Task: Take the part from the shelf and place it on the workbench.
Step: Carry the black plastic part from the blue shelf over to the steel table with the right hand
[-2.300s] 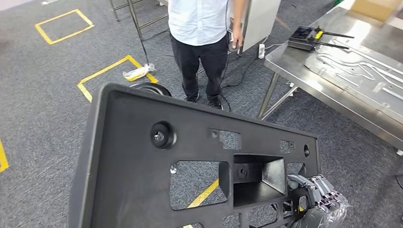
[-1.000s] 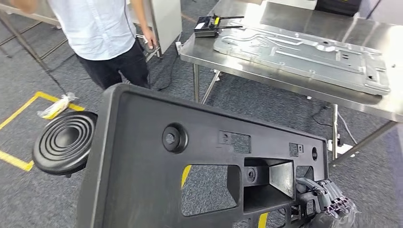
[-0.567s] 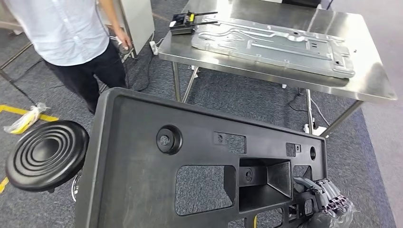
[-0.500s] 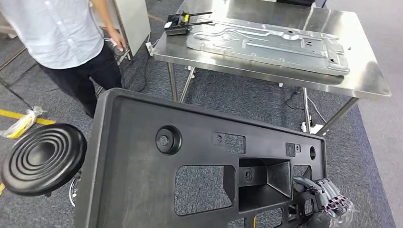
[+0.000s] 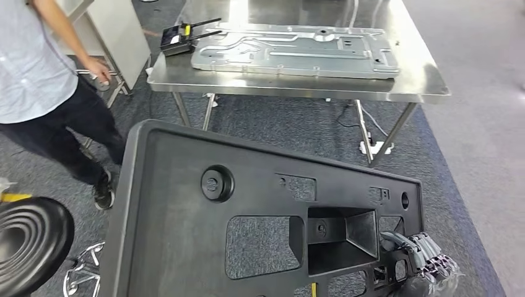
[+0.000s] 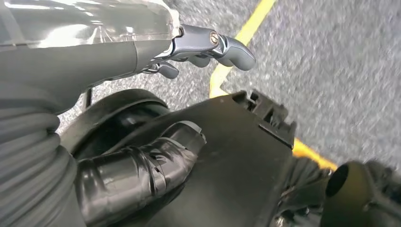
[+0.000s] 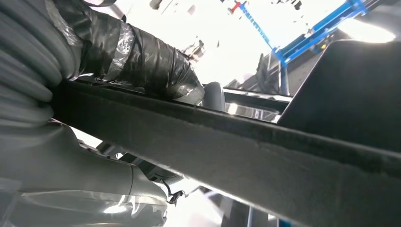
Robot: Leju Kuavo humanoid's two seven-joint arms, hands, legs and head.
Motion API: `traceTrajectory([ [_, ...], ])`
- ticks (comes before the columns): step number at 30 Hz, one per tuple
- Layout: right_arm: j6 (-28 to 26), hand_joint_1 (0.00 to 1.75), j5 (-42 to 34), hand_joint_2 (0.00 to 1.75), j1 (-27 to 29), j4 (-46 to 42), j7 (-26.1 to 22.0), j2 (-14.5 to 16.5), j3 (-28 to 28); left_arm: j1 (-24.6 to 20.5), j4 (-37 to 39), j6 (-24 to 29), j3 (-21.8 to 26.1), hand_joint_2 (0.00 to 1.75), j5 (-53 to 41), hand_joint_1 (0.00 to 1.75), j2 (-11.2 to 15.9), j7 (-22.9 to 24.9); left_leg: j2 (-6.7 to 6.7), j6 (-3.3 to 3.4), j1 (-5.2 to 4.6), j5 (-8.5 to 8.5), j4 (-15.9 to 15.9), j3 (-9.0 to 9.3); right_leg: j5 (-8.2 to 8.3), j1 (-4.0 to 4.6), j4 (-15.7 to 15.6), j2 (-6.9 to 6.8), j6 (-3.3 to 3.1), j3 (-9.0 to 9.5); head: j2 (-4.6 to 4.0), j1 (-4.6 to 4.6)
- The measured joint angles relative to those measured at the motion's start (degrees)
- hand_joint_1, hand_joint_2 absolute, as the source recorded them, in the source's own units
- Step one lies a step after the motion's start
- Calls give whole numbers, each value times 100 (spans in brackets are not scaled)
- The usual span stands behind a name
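Part [image 5: 186,235], a big black plastic panel with cut-outs, is carried low in front of the robot, well short of the table [image 5: 415,86], tilted with its left end nearer the camera. The right hand [image 5: 427,263] grips its right edge, fingers hooked over the rim; in the right wrist view the thumb [image 7: 142,61] lies pressed on one face of that edge. The left hand [image 6: 142,156] holds the other end: its taped thumb rests flat on the panel's face, while the fingers [image 6: 213,45] stand clear of the edge, so how firm that grip is I cannot tell. The steel table stands ahead across grey carpet, carrying a large metal plate [image 5: 291,52] and a small black box [image 5: 176,38] with antennas. A person [image 5: 43,93] stands to the left, near a black stool [image 5: 28,247]. The step in hand appears to be the carry. Next the robot probably has to close on the table and lift the panel above its rim; free surface looks scarce, so it may have to land on the plate
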Motion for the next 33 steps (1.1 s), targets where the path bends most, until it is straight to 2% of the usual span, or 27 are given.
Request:
traceTrajectory([
  [1,1,175,-1,175,1,5,0,-4,7,1,1,-10,1,175,1,0,0,-3,-61,18,-2,61,-212,68,2,0,14,36,27,-22,0,3],
  [2,2,175,-2,175,3,14,0,-8,14,-1,1,-24,1,175,1,0,-1,-13,-100,38,-10,56,-296,84,10,-2,17,62,60,-45,0,3],
  [4,2,175,4,175,10,38,0,-19,27,-6,1,-57,2,175,-5,0,-7,-44,-94,95,-20,86,-335,78,34,-13,-2,84,136,-75,0,4],
  [6,1,175,11,175,13,69,0,-42,43,-6,0,-105,3,175,-19,0,-15,-73,-49,177,-7,136,-388,96,-65,-6,125,-95,197,-130,0,10],
  [8,0,175,41,175,7,106,0,-71,71,-1,1,-155,4,175,-34,0,-17,-96,21,232,-2,163,-421,100,-388,-5,668,-349,241,-370,0,18],
  [9,0,175,78,175,3,127,0,-84,84,1,1,-180,4,175,-43,0,-17,-108,58,243,-7,165,-421,94,-574,-12,1053,-409,259,-548,0,18],
  [10,0,175,125,175,2,148,0,-91,95,2,2,-205,4,175,-56,0,-17,-120,93,244,-12,163,-417,91,-692,-21,1374,-428,273,-697,0,18],
  [11,0,175,171,175,2,169,0,-98,102,1,2,-237,4,175,-69,0,-17,-133,123,244,-14,159,-414,91,-709,-28,1539,-435,280,-771,0,17],
  [12,0,175,208,175,1,190,0,-103,110,0,2,-272,4,175,-80,0,-17,-149,144,241,-15,155,-410,94,-620,-31,1496,-440,280,-743,0,18],
  [13,0,175,231,175,-1,208,0,-108,118,-2,1,-306,4,175,-89,0,-18,-168,157,235,-15,147,-407,104,-439,-30,1225,-448,269,-600,0,18],
  [14,0,175,246,175,-4,223,0,-113,127,-3,1,-337,4,175,-93,0,-19,-185,164,225,-16,137,-405,118,-235,-26,816,-466,247,-387,0,19],
  [15,0,175,258,175,-12,235,0,-117,135,-4,0,-363,4,175,-97,0,-19,-199,168,207,-26,125,-401,127,-99,-9,429,-488,219,-187,0,19],
  [16,0,175,274,175,-21,242,0,-121,143,-4,0,-381,4,175,-102,0,-20,-210,171,186,-35,114,-398,131,-14,9,136,-503,191,-41,0,17],
  [17,0,175,293,175,-28,247,0,-125,152,-4,0,-394,4,175,-110,0,-18,-214,174,181,-51,98,-387,129,10,17,-24,-511,178,30,0,16],
  [20,0,175,348,175,-38,255,0,-134,195,-4,-1,-419,4,175,-142,0,-11,-217,181,185,-64,82,-382,126,8,23,-79,-494,173,40,0,14],
  [26,0,175,352,175,-41,264,0,-135,235,-5,-1,-452,4,175,-151,0,-11,-220,178,130,-54,103,-434,153,-18,36,-52,-492,117,37,0,13],
  [33,0,175,320,175,-40,264,0,-135,242,-5,-1,-464,4,175,-156,0,-11,-214,178,84,-54,111,-439,155,-20,35,-33,-492,108,30,0,14],
])
